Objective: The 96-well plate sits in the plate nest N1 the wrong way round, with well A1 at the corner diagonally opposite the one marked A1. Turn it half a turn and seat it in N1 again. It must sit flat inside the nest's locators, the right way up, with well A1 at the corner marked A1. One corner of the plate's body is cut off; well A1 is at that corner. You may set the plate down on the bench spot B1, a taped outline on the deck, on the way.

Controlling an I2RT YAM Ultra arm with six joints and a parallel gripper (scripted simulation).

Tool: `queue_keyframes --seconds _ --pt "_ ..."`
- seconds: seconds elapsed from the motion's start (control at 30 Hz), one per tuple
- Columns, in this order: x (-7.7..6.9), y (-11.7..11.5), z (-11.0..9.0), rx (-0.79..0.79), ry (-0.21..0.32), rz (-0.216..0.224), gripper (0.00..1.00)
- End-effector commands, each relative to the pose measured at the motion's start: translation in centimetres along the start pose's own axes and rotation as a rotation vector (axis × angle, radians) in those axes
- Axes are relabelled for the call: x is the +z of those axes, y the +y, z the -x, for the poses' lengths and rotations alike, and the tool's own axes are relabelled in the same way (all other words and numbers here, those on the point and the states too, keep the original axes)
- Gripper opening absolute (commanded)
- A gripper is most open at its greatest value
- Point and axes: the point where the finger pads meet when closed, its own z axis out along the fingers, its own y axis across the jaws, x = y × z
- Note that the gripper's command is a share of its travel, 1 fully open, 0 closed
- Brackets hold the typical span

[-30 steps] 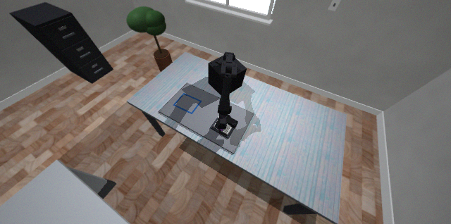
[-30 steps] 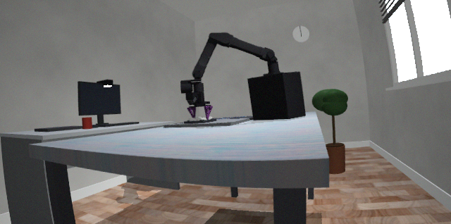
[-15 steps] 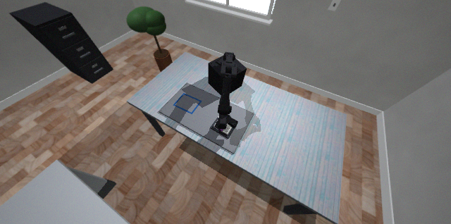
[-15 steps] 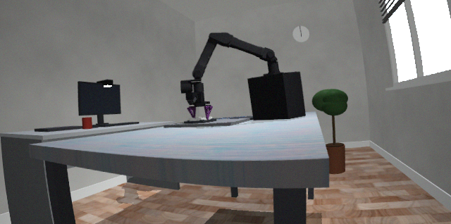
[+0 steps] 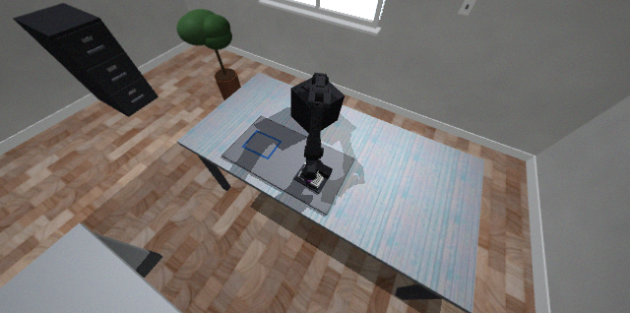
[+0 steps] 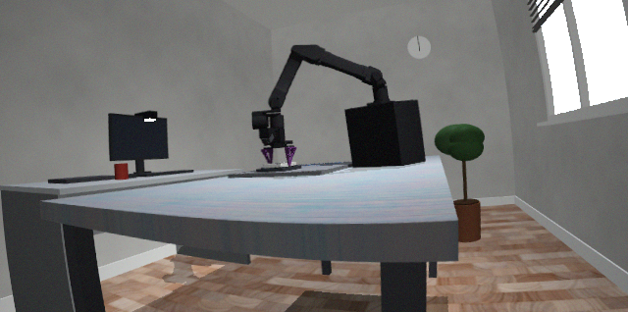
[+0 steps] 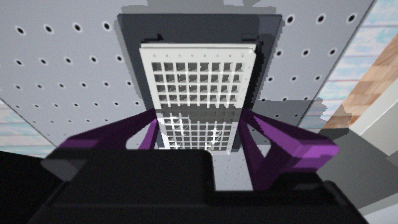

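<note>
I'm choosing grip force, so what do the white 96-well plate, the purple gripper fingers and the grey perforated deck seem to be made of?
The white 96-well plate, clamped in the gripper, looks like moulded plastic: thin grid walls with small glints. The purple gripper fingers look like matte plastic, flat colour without shine, though that is uncertain. The grey perforated deck could be painted metal or plastic: smooth, with regular round holes.
</note>
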Motion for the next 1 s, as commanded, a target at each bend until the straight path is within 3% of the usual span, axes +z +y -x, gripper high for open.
queue_keyframes --seconds 0.0,0.97 --pt "-1.7 -0.5 0.4 0.0 -0.011 -0.011 0.0" --pt "-6.2 -0.5 0.4 0.0 -0.011 -0.011 0.0"
